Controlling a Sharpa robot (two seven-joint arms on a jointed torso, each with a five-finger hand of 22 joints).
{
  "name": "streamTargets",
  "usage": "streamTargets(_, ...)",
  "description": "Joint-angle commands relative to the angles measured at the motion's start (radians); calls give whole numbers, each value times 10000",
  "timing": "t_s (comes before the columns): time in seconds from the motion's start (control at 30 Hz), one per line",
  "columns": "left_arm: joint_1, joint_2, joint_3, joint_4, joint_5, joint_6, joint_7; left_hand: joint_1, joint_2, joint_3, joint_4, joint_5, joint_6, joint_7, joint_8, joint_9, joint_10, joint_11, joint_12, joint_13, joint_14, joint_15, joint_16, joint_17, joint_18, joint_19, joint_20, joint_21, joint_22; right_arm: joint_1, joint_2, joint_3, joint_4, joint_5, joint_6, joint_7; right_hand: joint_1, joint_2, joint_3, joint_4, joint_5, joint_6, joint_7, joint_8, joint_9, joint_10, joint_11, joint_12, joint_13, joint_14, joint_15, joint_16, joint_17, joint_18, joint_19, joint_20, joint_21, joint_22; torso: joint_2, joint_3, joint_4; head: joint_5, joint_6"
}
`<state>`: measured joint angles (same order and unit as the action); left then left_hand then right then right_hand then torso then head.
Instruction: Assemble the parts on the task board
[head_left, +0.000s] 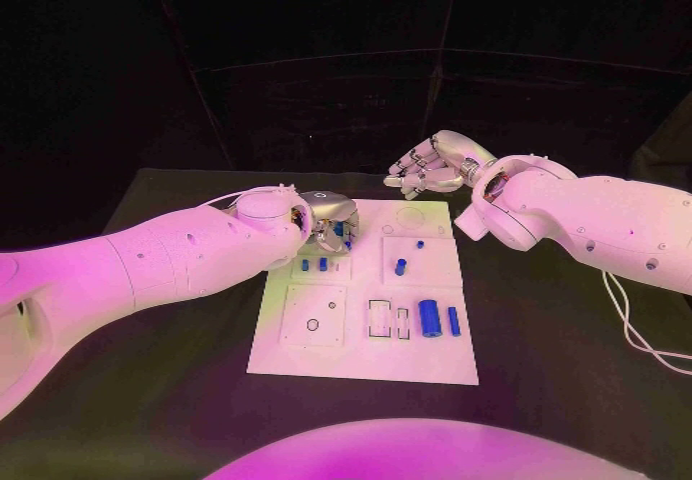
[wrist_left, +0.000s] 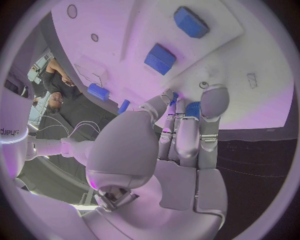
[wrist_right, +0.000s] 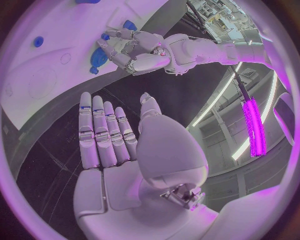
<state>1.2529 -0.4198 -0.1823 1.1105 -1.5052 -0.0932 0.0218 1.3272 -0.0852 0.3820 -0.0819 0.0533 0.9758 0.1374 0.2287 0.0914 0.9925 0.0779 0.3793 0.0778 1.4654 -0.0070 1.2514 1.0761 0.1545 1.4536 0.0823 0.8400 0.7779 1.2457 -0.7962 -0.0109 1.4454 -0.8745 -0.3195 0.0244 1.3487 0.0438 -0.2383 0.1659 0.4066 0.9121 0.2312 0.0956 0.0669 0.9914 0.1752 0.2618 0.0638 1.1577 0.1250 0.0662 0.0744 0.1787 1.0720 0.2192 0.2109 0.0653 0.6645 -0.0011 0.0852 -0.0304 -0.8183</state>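
Blue part (wrist_left: 193, 109) pinched by the left hand (wrist_left: 178, 137) over the task board (head_left: 433, 355); right hand (wrist_right: 109, 135) spread, holding nothing.

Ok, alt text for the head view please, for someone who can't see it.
The left hand reaches down onto the far left part of the white task board, fingers at a small blue part. The right hand hovers open beyond the board's far edge; more blue parts lie on it.

The left hand (head_left: 326, 213) and right hand (head_left: 427, 165) look like smooth, glossy metal and plastic. Just under the left hand's fingers, the task board (head_left: 433, 362) is matt white; its blue parts (head_left: 430, 318) look like smooth plastic. The desk (head_left: 548, 350) is dull black.
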Motion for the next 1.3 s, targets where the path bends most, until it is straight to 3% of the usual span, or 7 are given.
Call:
streamTargets(0.03,-36,-3,-32,-18,-88,389,-227,-18,125,143,1,1,154,-14,-27,-14,170,-25,-46,-23,254,-88,84,29,-133,26,-36,152,131,20,6,7,10,21,67,22,11,69,47,-1,28,-28,43,-35,-2,-70,-15,-44,-7,-52,-21,-12,-9,53,0,62,-33,4,4,-3,-5,-3,-8)
streamTargets(0.27,-38,-20,-30,-1,-89,-208,111,534,353,837,-487,-1,1085,-269,350,155,1216,-370,374,156,259,-358,97,-169,-333,246,-232,1477,1536,20,12,7,9,21,76,23,12,72,50,-1,27,-27,43,-34,-1,-70,-15,-44,-7,-51,-21,-12,-13,53,3,62,-38,5,1,-6,0,0,-20)
streamTargets(0.47,-43,-101,-19,65,-87,-953,323,380,310,1133,-604,-5,1404,-347,422,236,1546,-473,362,225,274,-436,178,-192,-377,239,-334,1774,1859,20,19,7,-6,21,83,8,12,73,50,-1,27,-27,43,-34,-1,-70,-15,-44,-7,-51,-21,-12,-13,53,3,62,-38,5,-11,-1,-1,5,-43)
streamTargets(0.7,-40,-286,39,276,-85,-1163,346,227,236,1218,-622,-10,1419,-342,377,248,1577,-471,264,230,266,-436,200,-226,-391,208,-351,1854,1956,20,19,7,-32,21,88,-19,12,75,51,1,27,-27,43,-34,-1,-70,-15,-44,-7,-51,-21,-11,-15,53,5,62,-40,5,-10,-4,13,-9,-16)
streamTargets(1.03,-23,-923,641,977,30,-994,192,68,149,1275,-636,-13,1345,-306,268,239,1543,-428,102,218,252,-408,211,-294,-412,171,-340,1959,2088,19,12,7,-51,21,97,-17,12,75,51,1,27,-27,43,-34,-1,-70,-15,-44,-7,-51,-21,-11,-15,53,5,62,-40,5,-22,-4,8,28,26)
streamTargets(1.3,4,-1648,766,1458,356,-456,-3,-49,104,1279,-607,-13,1294,-283,193,230,1512,-394,-16,202,237,-382,200,-372,-422,146,-323,2017,2163,18,-7,6,-67,21,107,-17,12,75,51,1,27,-27,43,-34,-1,-70,-15,-44,-7,-51,-21,-11,-15,53,5,62,-40,5,-2,-3,6,22,36)
